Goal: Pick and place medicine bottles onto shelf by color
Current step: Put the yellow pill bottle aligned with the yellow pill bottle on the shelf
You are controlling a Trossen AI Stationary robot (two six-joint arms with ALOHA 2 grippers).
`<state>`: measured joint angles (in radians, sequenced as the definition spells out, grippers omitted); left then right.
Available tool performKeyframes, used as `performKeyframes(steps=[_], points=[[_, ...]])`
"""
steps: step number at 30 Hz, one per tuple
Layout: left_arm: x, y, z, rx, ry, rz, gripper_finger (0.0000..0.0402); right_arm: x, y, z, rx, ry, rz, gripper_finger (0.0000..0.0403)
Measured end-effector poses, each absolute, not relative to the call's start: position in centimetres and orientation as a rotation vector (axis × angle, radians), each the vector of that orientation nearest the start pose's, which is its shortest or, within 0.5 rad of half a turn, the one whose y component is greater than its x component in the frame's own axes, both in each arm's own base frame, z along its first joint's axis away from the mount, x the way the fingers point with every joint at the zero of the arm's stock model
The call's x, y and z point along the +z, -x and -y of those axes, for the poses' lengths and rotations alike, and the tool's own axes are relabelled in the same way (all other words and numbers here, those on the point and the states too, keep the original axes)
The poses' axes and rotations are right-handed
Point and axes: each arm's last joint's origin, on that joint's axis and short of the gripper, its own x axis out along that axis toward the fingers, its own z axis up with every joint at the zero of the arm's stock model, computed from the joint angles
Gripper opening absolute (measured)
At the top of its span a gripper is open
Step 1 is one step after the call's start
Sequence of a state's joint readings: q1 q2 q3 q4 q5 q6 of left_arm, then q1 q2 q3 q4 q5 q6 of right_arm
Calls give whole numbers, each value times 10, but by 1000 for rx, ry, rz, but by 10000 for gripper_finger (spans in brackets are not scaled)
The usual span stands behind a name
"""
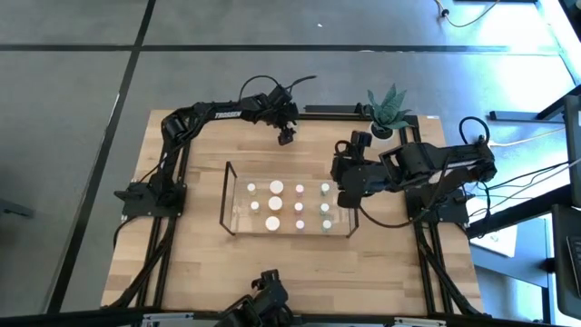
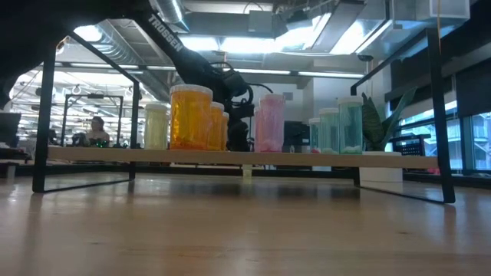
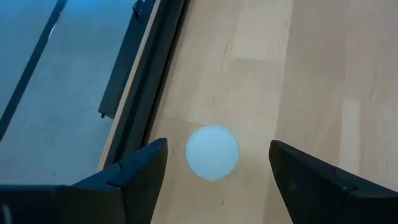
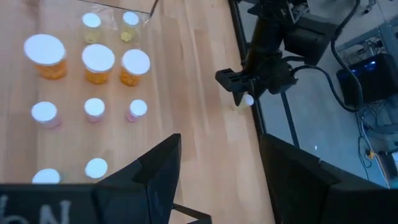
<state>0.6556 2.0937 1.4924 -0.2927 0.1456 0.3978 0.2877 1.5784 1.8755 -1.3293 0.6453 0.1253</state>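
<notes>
One small bottle with a white cap [image 3: 212, 152] stands upright on the wood table close to its far edge. My left gripper [image 3: 219, 144] is open above it, one finger on either side of the cap and apart from it; the right wrist view shows this gripper [image 4: 239, 84] from farther off. The clear shelf [image 1: 229, 195] stands mid-table and carries several bottles in rows: pale yellow [image 2: 156, 126], orange [image 2: 190, 117], pink [image 2: 270, 123] and green [image 2: 341, 126]. My right gripper [image 4: 221, 140] hangs open over the shelf's right end [image 1: 349, 218] with nothing between its fingers.
A potted plant [image 1: 386, 113] stands at the table's far right corner. The black table frame [image 3: 146, 74] runs along the far edge right beside the lone bottle. Bare wood lies between the shelf and the table's near edge [image 1: 290, 272].
</notes>
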Motion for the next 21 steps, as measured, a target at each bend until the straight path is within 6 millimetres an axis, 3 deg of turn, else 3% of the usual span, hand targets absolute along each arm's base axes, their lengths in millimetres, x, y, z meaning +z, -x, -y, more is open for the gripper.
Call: performKeyframes(steps=[21], points=[[167, -358, -269, 298, -17, -912, 275, 418, -281, -53, -402, 326, -915, 220]])
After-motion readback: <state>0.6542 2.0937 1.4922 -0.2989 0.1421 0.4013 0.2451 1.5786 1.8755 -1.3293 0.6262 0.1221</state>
